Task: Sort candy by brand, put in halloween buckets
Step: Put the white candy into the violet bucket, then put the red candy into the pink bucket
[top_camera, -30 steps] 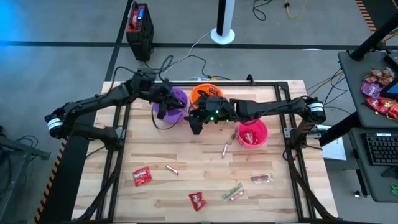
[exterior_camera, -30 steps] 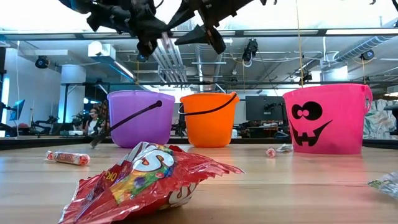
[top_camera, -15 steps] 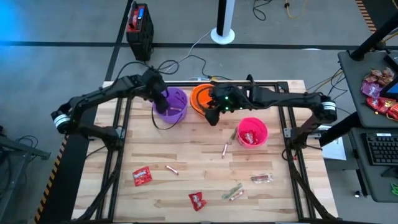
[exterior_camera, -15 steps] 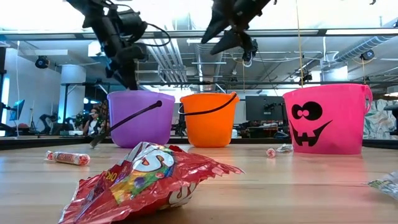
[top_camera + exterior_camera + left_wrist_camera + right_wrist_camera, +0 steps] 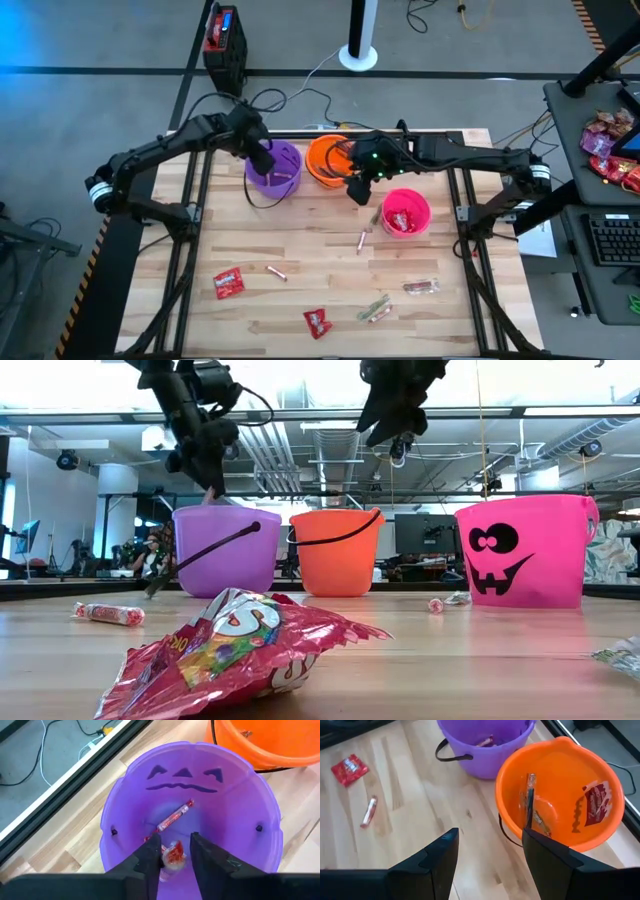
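Three halloween buckets stand at the table's far side: purple (image 5: 277,168), orange (image 5: 325,160) and pink (image 5: 405,212). My left gripper (image 5: 175,854) points down into the purple bucket (image 5: 190,810), open. A red-and-white wrapped sweet (image 5: 173,856) shows in the gap between its fingers, and a stick (image 5: 175,816) lies on the bucket's floor. My right gripper (image 5: 490,860) hangs open and empty above the bare table between the orange bucket (image 5: 560,795) and the pink one. Loose candy lies on the near half of the table: red packets (image 5: 228,284) (image 5: 318,322), sticks (image 5: 277,271) (image 5: 361,240) and bars (image 5: 421,287). My left gripper comes from above into the purple bucket's mouth. The sweet (image 5: 173,856) sits in the gap between the two fingers, but I cannot tell whether either finger touches it.
The orange bucket holds a dark bar (image 5: 530,805) and a reddish wrapper (image 5: 592,802); the pink bucket holds red packets. A black and red box (image 5: 224,40) stands on the floor beyond the far edge. Black rails (image 5: 190,230) frame the table's sides.
My left gripper has tipped from nearly level to pointing down into the purple bucket. My right gripper has gone toward the table's right edge, from in front of the orange bucket to the space between the orange and pink ones.
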Robot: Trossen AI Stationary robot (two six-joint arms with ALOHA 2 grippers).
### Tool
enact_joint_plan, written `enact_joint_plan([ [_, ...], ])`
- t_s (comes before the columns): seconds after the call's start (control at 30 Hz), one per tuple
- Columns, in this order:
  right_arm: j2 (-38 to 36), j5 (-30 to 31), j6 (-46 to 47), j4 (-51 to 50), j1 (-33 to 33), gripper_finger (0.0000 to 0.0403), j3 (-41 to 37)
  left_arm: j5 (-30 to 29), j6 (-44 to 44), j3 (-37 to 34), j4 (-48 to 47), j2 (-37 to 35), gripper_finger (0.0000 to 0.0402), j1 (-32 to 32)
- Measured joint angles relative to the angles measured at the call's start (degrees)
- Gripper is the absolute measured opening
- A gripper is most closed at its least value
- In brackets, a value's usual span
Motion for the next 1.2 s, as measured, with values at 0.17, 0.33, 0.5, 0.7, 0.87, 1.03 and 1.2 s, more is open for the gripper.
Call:
enact_joint_plan([
  [0.17,-0.3,-1.3,-2.9,-0.1,-0.6,0.0211,0.0,-0.3,-2.8,1.6,-0.3,0.0,0.0127,-0.9],
  [0.33,-0.3,-1.5,-5.0,-0.5,-0.8,0.0211,0.0,-0.3,-5.4,3.4,-0.6,0.0,0.0152,-2.2],
  [0.5,-0.3,-2.9,-5.9,-3.3,-1.4,0.0211,0.0,3.0,-10.8,5.7,-9.7,-1.3,0.0162,-6.8],
  [0.7,-1.0,-3.2,-6.9,-5.9,-2.0,0.0211,-0.1,6.6,-30.4,5.4,-18.4,-5.3,0.0162,-25.5],
  [0.87,-1.9,-4.3,-8.8,-5.9,-2.5,0.0211,-0.1,1.2,-45.7,2.7,-14.6,-6.3,0.0162,-49.0],
  [1.03,-2.1,-7.0,-11.0,-5.7,-3.4,0.0211,-0.1,-5.9,-61.4,-3.1,-12.4,-4.4,0.0162,-67.5],
  [1.2,-1.7,-8.8,-11.1,-4.6,-3.8,0.0211,-0.1,-4.0,-71.4,-10.2,-8.7,-3.0,0.0162,-74.8],
])
